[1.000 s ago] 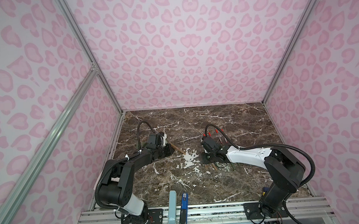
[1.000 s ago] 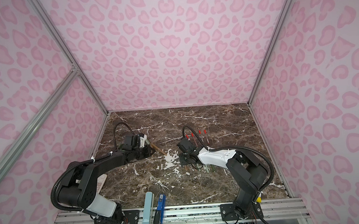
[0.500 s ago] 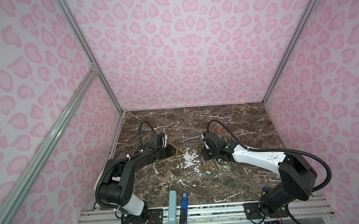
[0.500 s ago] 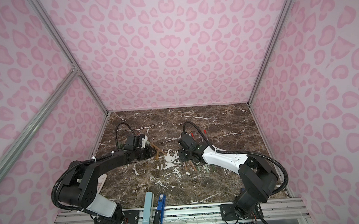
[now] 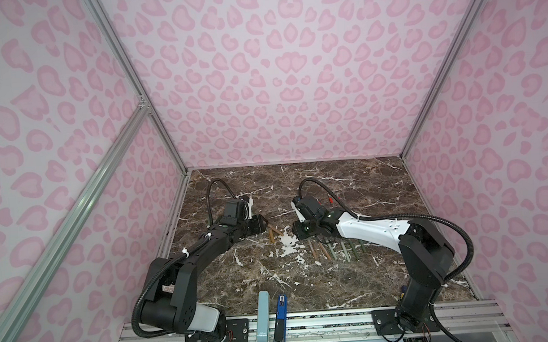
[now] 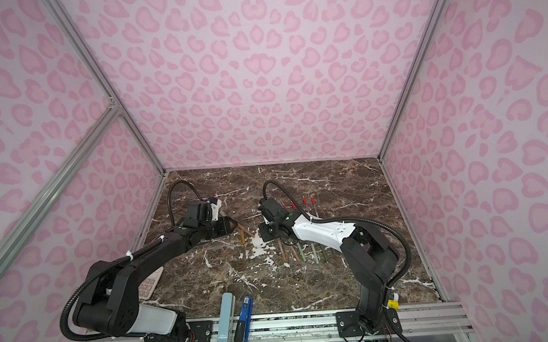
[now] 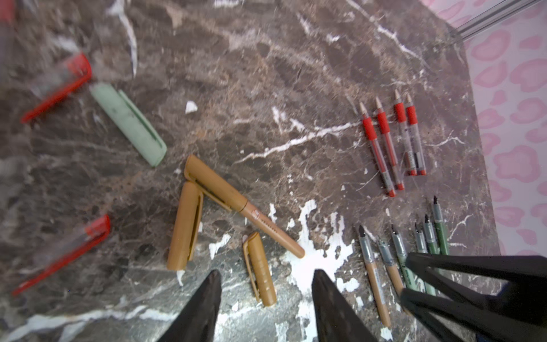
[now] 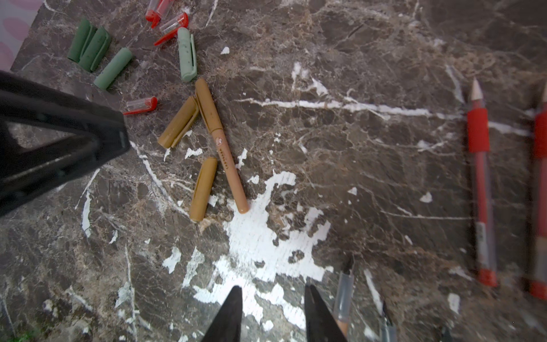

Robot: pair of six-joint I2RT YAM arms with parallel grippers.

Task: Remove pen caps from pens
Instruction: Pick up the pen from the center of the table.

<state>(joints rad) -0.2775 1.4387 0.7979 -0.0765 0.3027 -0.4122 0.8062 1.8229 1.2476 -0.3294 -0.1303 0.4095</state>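
My left gripper (image 7: 266, 271) (image 5: 264, 225) is open and low over the marble. A loose tan pen cap (image 7: 260, 269) lies flat between its fingers, gripped by neither. Just beyond lie a capped tan pen (image 7: 239, 204) (image 8: 222, 145) and another tan cap (image 7: 185, 226). Green caps (image 8: 88, 44) and red caps (image 7: 63, 254) are scattered further off. My right gripper (image 8: 273, 287) (image 5: 298, 233) is open and holds nothing. It hovers beside a row of uncapped tan and green pens (image 5: 331, 249) (image 7: 399, 260). Several uncapped red pens (image 7: 390, 142) (image 6: 310, 205) lie behind that row.
A pale-blue flat case (image 5: 263, 314) and a blue-and-black tool (image 5: 281, 316) rest at the front edge. A pink calculator (image 6: 150, 284) lies under my left arm. Pink patterned walls close in three sides of the table.
My left gripper has opened and let go of the tan cap, which now lies on the marble. My right gripper has shifted slightly left, away from the pen row.
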